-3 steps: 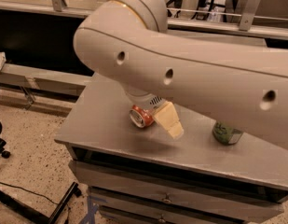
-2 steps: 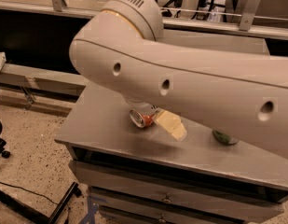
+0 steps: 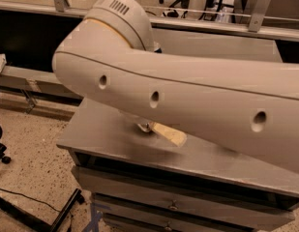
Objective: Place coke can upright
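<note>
Coke can mostly hidden beneath the arm, only a silver sliver showing on the grey surface. Pincer down low right beside it; spread or pinching, cannot tell. Likely light, thin-walled, slick, dentable: best held mid-body, gently.

Pincer sits low over cabinet, beneath arm.

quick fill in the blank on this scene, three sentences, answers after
The gripper hangs low over the grey table, under the robot's big pale ___.
Only a sliver of the coke can shows; the rest is ___.
Under the table top sit stacked ___ with small knobs.
Missing: arm; hidden; drawers.
</note>
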Controlling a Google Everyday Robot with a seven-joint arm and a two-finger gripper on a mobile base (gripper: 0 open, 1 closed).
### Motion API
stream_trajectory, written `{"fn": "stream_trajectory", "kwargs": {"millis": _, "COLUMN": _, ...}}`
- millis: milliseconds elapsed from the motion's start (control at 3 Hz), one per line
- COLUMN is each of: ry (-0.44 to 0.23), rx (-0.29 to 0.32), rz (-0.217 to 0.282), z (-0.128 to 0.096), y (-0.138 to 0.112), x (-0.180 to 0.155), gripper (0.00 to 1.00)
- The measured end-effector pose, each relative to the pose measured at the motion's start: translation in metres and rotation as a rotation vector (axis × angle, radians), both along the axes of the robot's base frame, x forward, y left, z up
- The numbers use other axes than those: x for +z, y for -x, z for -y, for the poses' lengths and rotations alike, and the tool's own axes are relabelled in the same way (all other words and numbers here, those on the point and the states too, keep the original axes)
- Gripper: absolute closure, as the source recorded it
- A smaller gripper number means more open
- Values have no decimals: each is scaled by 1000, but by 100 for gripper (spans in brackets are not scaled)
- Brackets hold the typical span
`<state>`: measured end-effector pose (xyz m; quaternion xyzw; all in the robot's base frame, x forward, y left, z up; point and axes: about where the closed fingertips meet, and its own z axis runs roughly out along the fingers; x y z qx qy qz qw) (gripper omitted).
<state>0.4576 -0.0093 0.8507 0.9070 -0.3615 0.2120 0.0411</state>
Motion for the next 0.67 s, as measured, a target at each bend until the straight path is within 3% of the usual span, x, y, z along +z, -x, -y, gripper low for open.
{"fn": "stream_trajectory", "kwargs": {"millis": 333, "ry": 18, "rx": 34, "rz": 24, "z": -9, "y": -15, "x": -5, "gripper": 0}}
{"fn": "stream_trajectory", "kwargs": {"millis": 667, "ry": 22, "rx": 25, "rz": 28, "z": -5, "y": -22, "x": -5, "gripper": 0}}
